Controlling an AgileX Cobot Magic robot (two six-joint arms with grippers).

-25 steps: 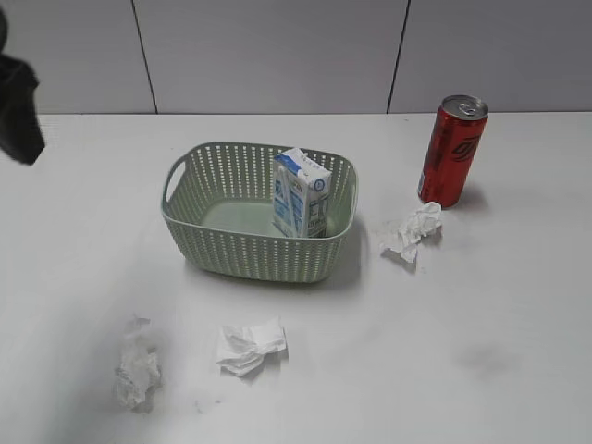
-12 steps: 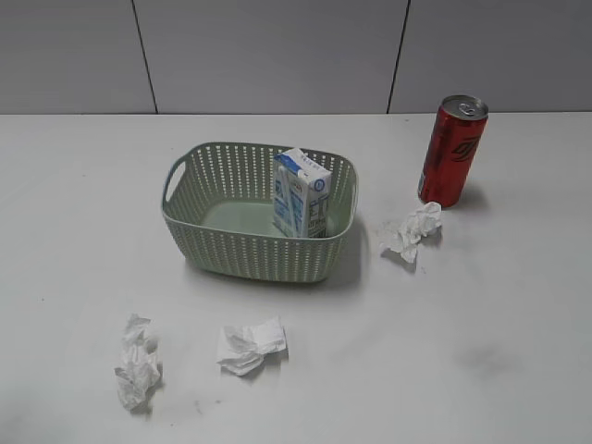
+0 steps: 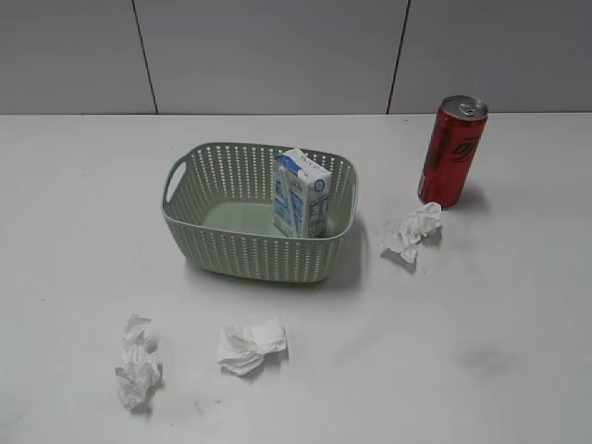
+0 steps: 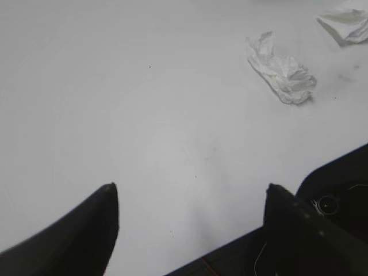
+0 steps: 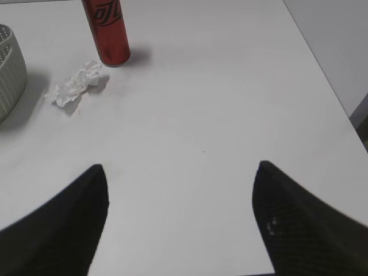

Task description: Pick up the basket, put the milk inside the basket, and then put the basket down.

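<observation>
The pale green basket [image 3: 222, 250] stands on the white table in the exterior view. The white-and-blue milk carton [image 3: 302, 194] stands upright inside it, at its right side. Part of the basket's wall shows at the left edge of the right wrist view [image 5: 8, 69]. Neither gripper shows in the exterior view. My left gripper [image 4: 190, 187] is open and empty over bare table. My right gripper [image 5: 181, 167] is open and empty over bare table, well to the right of the basket.
A red drink can [image 3: 451, 150] stands at the back right, also in the right wrist view [image 5: 106, 29]. A crumpled tissue [image 3: 410, 231] lies by it. Two more tissues [image 3: 137, 361] [image 3: 250, 345] lie in front of the basket. The table's right edge [image 5: 328, 86] is near.
A dark arm part at the exterior view's left edge one second ago has left the view. The basket and milk have not moved.
</observation>
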